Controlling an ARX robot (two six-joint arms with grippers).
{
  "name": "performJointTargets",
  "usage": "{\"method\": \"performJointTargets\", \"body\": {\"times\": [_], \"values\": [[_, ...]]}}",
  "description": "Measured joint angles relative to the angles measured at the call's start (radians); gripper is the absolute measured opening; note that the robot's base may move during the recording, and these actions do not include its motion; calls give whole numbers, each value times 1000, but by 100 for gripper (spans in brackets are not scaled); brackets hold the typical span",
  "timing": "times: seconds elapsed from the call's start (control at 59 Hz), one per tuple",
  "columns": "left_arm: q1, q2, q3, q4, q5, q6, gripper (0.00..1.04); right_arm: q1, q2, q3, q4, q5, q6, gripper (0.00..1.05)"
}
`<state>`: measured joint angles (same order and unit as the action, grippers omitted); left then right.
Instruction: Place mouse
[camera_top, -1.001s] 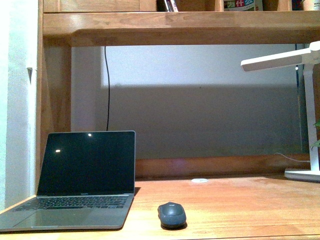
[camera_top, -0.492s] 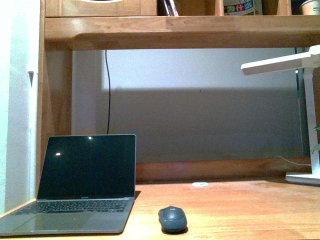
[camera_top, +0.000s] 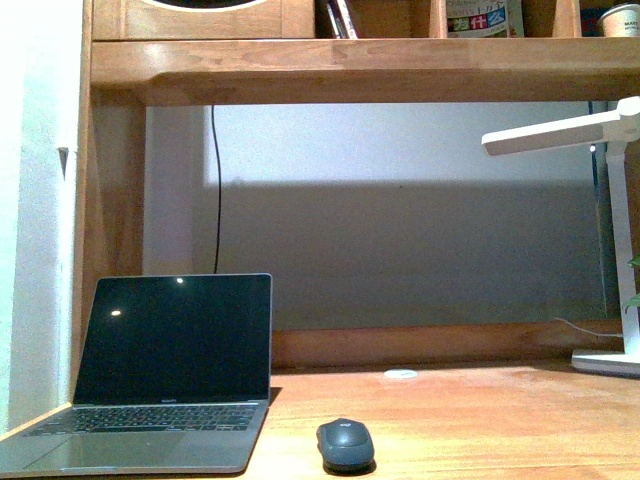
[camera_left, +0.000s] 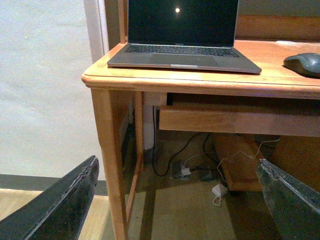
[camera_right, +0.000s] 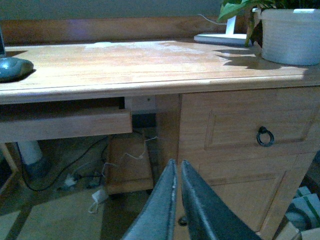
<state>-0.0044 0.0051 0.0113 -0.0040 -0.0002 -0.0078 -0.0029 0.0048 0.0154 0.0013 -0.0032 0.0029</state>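
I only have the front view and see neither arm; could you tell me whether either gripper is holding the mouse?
Observer: No. The mouse lies free on the desk; the left gripper is open, below the desktop's edge.
Operator: And the right one, please?
Observer: The right gripper is shut on nothing, low in front of the cabinet's left edge.
Operator: Is anything on the desk's right end?
Observer: A white plant pot stands there.

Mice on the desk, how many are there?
1. The mouse sits on the desk, just right of the open laptop near the front edge. Nothing suggests another, and the desk's right end shows none.
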Motion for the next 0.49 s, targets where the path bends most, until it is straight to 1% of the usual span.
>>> {"method": "performJointTargets", "body": {"times": [0.102, 0.17, 0.221, 0.492], "values": [[0, 0, 0, 0, 0, 0, 97, 0, 0, 0, 0, 0, 0, 31], [0, 0, 0, 0, 0, 0, 97, 0, 0, 0, 0, 0, 0, 41], [0, 0, 0, 0, 0, 0, 97, 0, 0, 0, 0, 0, 0, 52], [0, 0, 0, 0, 0, 0, 97, 0, 0, 0, 0, 0, 0, 97]]}}
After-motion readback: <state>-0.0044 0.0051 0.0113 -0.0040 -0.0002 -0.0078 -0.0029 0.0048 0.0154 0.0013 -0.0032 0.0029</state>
